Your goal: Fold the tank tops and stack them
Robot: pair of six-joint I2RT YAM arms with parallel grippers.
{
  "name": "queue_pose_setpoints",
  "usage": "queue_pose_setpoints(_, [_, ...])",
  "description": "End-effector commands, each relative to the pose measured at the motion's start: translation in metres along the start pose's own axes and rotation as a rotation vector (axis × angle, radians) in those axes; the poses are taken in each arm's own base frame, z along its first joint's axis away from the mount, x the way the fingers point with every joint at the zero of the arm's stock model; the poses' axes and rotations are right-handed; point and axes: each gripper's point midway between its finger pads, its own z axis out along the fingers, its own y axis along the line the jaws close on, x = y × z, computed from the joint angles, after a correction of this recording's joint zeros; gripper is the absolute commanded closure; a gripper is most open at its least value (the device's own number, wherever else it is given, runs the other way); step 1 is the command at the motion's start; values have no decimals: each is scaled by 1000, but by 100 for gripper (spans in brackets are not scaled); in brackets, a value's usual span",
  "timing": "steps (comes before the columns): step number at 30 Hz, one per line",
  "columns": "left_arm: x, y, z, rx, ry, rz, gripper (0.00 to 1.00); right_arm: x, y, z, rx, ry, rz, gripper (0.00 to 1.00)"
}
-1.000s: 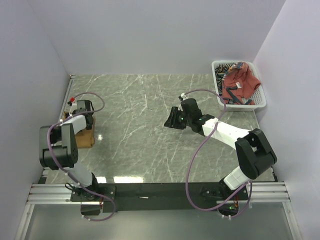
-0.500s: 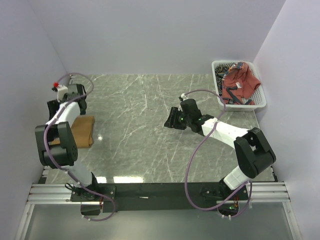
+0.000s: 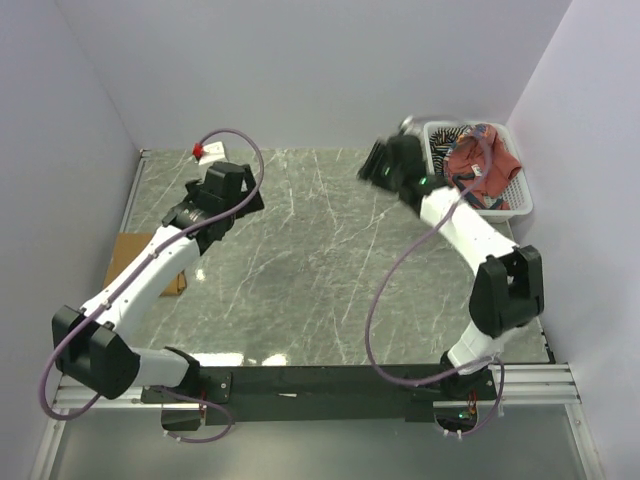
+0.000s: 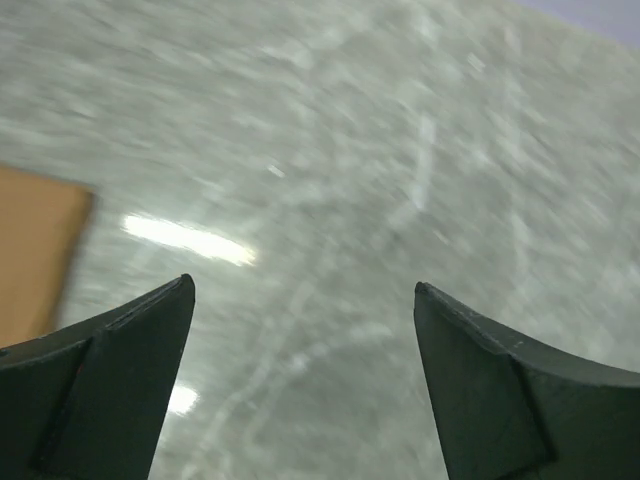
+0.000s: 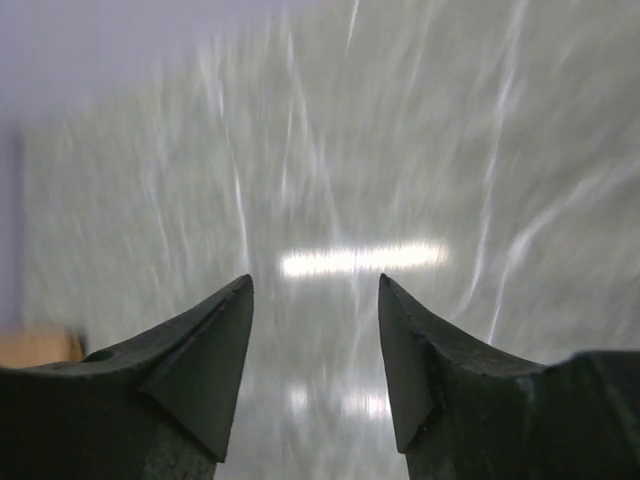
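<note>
The mustard-tan tank top (image 3: 128, 250) lies folded at the left edge of the table (image 3: 320, 270), and the left arm crosses over its near part. The brick-red top (image 3: 478, 165) and the striped top (image 3: 452, 133) lie crumpled in the white basket (image 3: 500, 213) at the far right corner, where the right arm and its cable cover the basket's left side. The left gripper (image 4: 300, 290) and the right gripper (image 5: 315, 285) both have their jaws apart, with only bare marble between them.

The top camera sits high behind the arms (image 3: 150, 270), looking down on the whole marble table (image 3: 320, 260). Each wrist camera looks close at it past its own fingers (image 4: 100, 390). Top and left wrist views both see the tan top (image 3: 125, 255) at nine o'clock.
</note>
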Motion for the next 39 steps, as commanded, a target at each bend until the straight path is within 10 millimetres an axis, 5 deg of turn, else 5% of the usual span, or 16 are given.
queue_pose_setpoints(1, [16,-44,-27,287,104,-24,3,-103,-62,4,234,-212,60,39])
queue_pose_setpoints(2, [18,-52,-33,339,118,-19,2,-137,-64,-2,245,-272,77,39])
queue_pose_setpoints(4, [18,-59,-42,398,125,-2,1,-165,-115,10,383,-314,113,37])
queue_pose_setpoints(8, [23,-73,-58,516,157,42,1,-224,-171,17,453,-390,198,36])
queue_pose_setpoints(11, [26,-82,-64,581,172,59,1,-235,-224,46,489,-396,274,36])
queue_pose_setpoints(16, [34,-86,-58,595,197,88,1,-246,-268,70,456,-451,358,36])
queue_pose_setpoints(22, [40,-87,-51,590,205,99,1,-259,-280,81,429,-587,332,34])
queue_pose_setpoints(31, [53,-85,-43,581,238,114,1,-290,-267,59,381,-742,299,32])
queue_pose_setpoints(39, [60,-84,-37,566,255,120,1,-293,-288,88,443,-712,310,35])
